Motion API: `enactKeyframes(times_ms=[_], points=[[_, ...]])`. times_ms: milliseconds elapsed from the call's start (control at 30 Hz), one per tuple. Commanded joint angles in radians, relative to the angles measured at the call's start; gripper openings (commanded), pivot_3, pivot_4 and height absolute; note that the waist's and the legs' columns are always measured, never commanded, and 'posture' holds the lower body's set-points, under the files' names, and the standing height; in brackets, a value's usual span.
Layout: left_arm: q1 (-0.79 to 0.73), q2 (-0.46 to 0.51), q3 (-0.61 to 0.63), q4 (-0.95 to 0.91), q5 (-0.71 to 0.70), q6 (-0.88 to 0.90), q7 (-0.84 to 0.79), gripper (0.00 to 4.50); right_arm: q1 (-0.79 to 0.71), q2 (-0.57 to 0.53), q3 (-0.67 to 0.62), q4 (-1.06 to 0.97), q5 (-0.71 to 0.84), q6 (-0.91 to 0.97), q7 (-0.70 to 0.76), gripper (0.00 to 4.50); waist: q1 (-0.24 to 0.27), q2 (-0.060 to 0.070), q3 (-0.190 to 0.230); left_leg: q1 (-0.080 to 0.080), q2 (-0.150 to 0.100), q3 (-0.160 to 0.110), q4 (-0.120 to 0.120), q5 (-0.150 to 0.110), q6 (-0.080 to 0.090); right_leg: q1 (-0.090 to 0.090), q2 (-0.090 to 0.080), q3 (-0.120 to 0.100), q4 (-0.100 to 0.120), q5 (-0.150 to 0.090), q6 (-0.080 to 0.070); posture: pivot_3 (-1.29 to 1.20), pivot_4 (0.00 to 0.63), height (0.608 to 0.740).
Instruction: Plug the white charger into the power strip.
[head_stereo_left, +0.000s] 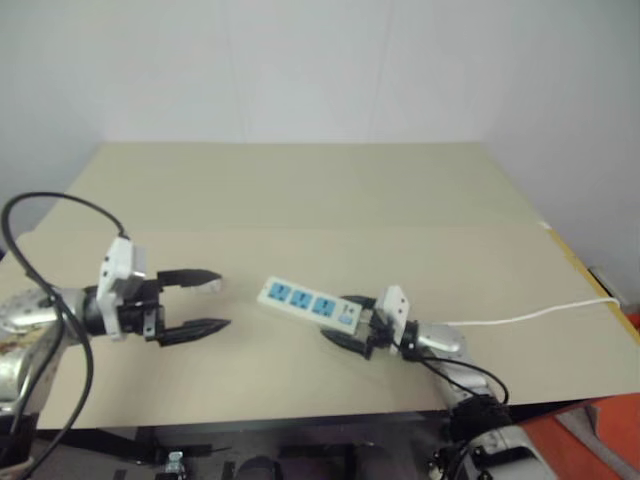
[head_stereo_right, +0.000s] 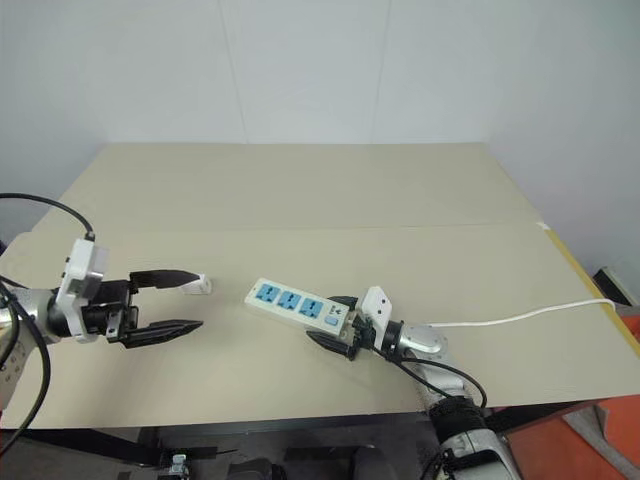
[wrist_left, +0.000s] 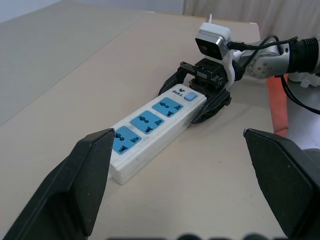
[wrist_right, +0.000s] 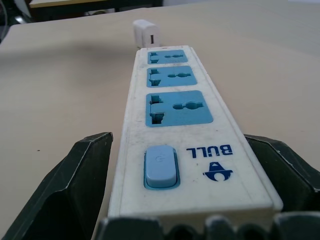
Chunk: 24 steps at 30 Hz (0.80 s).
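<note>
The power strip (head_stereo_left: 308, 303) lies flat on the tan table, its three blue outlet faces up, and it runs lengthwise through the right wrist view (wrist_right: 175, 125). My right gripper (head_stereo_left: 345, 320) is open, one finger on each side of the strip's switch end, with a gap between each finger and the strip. The white charger (head_stereo_right: 203, 285) stands on the table past the strip's other end (wrist_right: 146, 34), just at the tip of my left gripper's far finger. My left gripper (head_stereo_left: 195, 300) is open and holds nothing, pointing toward the strip (wrist_left: 150, 120).
The strip's thin white cord (head_stereo_left: 530, 315) trails right to the table's edge. The table (head_stereo_left: 300, 190) reaches back to a white wall. An orange object (head_stereo_left: 610, 430) sits below the table's right front corner.
</note>
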Motion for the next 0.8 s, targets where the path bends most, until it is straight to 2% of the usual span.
enactKeyframes(times_ms=[33, 100, 367, 533, 800], points=[[-0.006, 0.015, 0.028, -0.025, -0.016, -0.001, -0.005, 4.50, -0.016, 0.013, 0.020, 0.068, -0.011, -0.020, 0.042, 3.92, -0.001, 0.000, 0.000, 0.000, 0.000, 0.000, 0.000, 0.000, 0.000, 0.000, 0.000, 0.000, 0.000, 0.000, 0.000, 0.00, 0.150, 0.740], [-0.011, 0.016, 0.025, -0.023, -0.015, -0.001, -0.007, 4.50, -0.031, 0.024, 0.016, 0.099, -0.015, -0.040, 0.045, 3.41, -0.002, 0.000, 0.000, 0.000, 0.000, 0.000, 0.000, 0.000, 0.000, 0.000, 0.000, 0.000, 0.000, 0.000, 0.000, 0.00, 0.150, 0.740], [-0.059, 0.029, 0.000, -0.002, -0.010, 0.002, -0.029, 4.50, -0.091, 0.045, -0.005, 0.200, -0.038, -0.139, 0.028, 3.42, -0.007, -0.002, -0.001, 0.004, 0.002, 0.001, -0.001, 0.000, -0.001, 0.002, 0.002, 0.001, 0.000, 0.000, -0.001, 0.00, 0.150, 0.740], [-0.221, 0.061, -0.055, 0.123, 0.033, -0.010, -0.075, 4.50, -0.143, 0.051, -0.037, 0.216, -0.003, -0.232, 0.068, 3.42, -0.003, -0.001, -0.001, 0.005, 0.003, 0.002, -0.001, 0.001, -0.002, 0.001, 0.004, 0.002, 0.001, 0.000, -0.001, 0.00, 0.150, 0.740], [-0.501, 0.126, -0.209, 0.393, 0.201, -0.116, -0.240, 4.50, -0.183, 0.037, -0.026, 0.206, 0.065, -0.215, 0.305, 3.42, 0.001, -0.001, 0.000, -0.004, 0.002, 0.006, -0.006, 0.001, -0.003, -0.007, 0.005, 0.002, -0.001, 0.000, -0.002, 0.00, 0.150, 0.740]])
